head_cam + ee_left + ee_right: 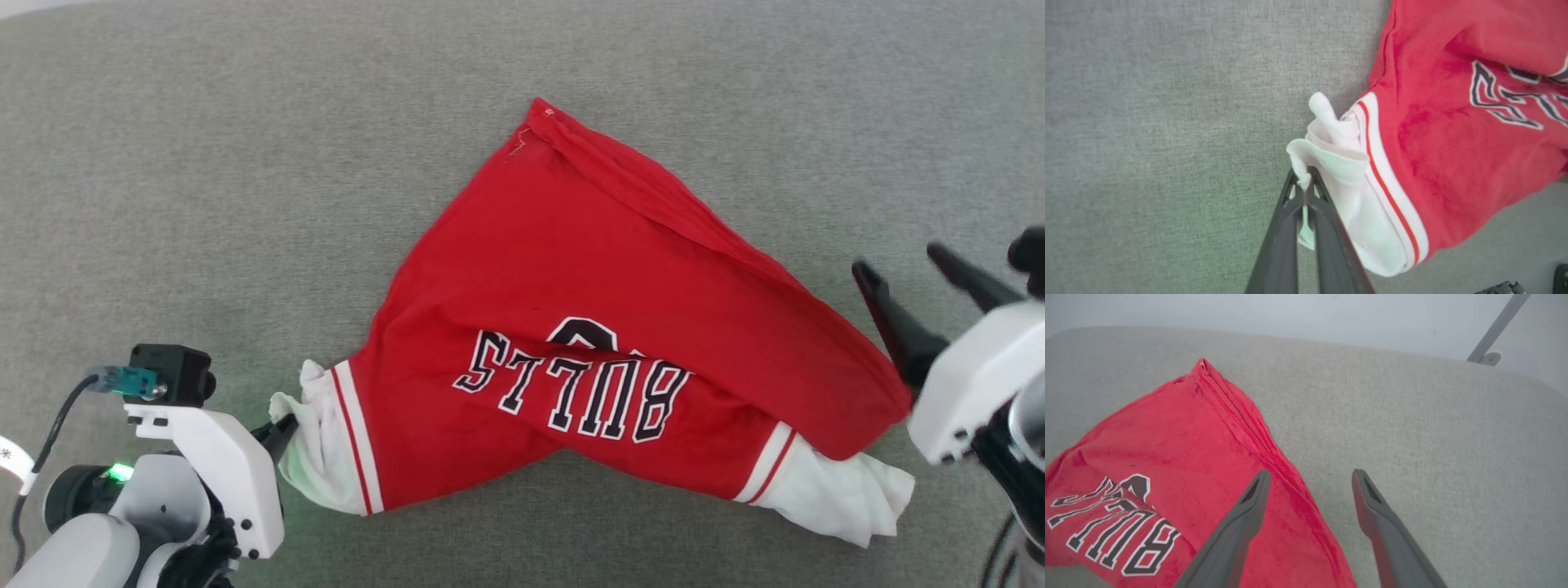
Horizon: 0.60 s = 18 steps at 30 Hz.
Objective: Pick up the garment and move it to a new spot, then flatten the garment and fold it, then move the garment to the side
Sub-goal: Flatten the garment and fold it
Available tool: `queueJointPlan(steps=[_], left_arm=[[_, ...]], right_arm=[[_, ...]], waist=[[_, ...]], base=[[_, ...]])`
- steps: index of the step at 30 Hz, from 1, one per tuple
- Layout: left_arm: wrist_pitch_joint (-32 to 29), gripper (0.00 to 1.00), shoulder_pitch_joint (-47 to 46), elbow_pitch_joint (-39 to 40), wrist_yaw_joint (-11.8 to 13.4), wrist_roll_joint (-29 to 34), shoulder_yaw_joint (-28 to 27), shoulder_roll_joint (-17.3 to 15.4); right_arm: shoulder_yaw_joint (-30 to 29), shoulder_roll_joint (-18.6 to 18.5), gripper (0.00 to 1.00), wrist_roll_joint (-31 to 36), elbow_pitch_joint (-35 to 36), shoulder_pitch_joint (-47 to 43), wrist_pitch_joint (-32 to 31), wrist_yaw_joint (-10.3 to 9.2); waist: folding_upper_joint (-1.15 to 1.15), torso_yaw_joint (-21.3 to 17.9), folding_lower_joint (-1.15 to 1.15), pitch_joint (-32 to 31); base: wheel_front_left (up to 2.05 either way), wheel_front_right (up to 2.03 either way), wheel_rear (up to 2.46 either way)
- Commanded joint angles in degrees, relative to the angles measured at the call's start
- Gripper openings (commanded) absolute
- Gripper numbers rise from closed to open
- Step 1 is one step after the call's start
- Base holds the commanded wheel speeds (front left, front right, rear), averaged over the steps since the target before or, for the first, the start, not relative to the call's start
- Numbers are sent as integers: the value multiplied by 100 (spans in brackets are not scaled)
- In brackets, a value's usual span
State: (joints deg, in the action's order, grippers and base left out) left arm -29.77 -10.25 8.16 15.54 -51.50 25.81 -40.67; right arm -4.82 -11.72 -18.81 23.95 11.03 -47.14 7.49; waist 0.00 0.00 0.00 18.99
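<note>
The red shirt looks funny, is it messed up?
Yes. The garment lies bunched in a lopsided triangle on the grey surface, not flat; a fold hides part of its number. One white sleeve is pinched in the left gripper; the other sleeve is crumpled. No tear shows.

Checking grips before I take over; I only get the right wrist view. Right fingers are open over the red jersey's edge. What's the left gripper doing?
Observer: The left gripper is shut on the jersey, pinching the edge of its white sleeve cuff between the fingertips.
Operator: Where's the other sleeve?
Observer: The other white sleeve lies bunched on the grey surface, at the jersey's lower right corner in the head view.
Operator: Is the whole jersey flat?
Observer: No. In the head view it is a crumpled triangle, its near edge kinked upward between the two sleeves.
</note>
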Motion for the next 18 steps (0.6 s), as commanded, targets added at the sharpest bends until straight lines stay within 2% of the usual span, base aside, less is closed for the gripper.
queueJointPlan(steps=[1,7,14,18], left_arm=[[19,0,10,15,-39,-20,9,28],[17,0,-172,-19,-124,40,124,148],[5,0,-509,-178,-339,118,358,387],[-6,0,-707,-335,-474,156,523,572]], right_arm=[[44,55,100,27,-9,149,133,0],[523,39,100,246,-715,1014,892,0],[1225,-280,100,171,-2564,2438,1251,0],[1676,-429,100,66,-3628,3207,1151,1]], waist=[[0,51,0,6],[0,328,0,101],[0,849,0,230],[0,1197,0,285]], base=[[0,0,0],[0,0,0],[0,0,0],[0,0,0]])
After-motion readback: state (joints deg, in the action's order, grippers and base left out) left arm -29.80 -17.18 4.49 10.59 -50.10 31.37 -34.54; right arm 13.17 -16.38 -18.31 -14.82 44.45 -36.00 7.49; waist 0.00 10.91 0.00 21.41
